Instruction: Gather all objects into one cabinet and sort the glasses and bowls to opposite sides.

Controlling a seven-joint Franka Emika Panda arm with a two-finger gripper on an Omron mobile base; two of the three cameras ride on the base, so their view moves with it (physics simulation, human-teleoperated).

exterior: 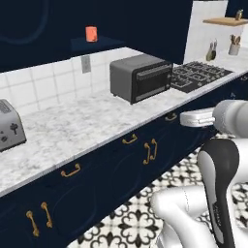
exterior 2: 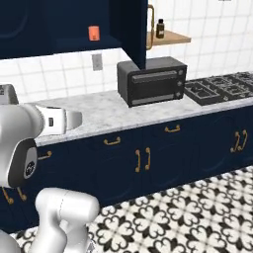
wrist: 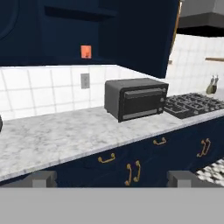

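Note:
One orange-red glass (exterior: 91,34) (exterior 2: 94,33) (wrist: 86,51) stands upright on the navy shelf of the open wall cabinet (exterior: 99,44), above the counter. The cabinet's tall door (exterior 2: 134,29) is swung out, and its brass handle (exterior 2: 150,20) shows behind its edge. My gripper (wrist: 111,178) is open and holds nothing; its two fingertips (wrist: 42,177) stand wide apart. It hangs in front of the counter's edge, well below the glass and far short of it. The hand (exterior: 196,117) (exterior 2: 59,120) points toward the counter. No bowl is in view.
A dark toaster oven (exterior: 140,77) (exterior 2: 150,79) (wrist: 136,98) sits on the marble counter (exterior: 72,128) below the cabinet. A silver toaster (exterior: 9,126) stands at the left and a gas stove (exterior: 198,75) (exterior 2: 220,86) at the right. Navy floor-level cabinets (exterior 2: 143,160) run below.

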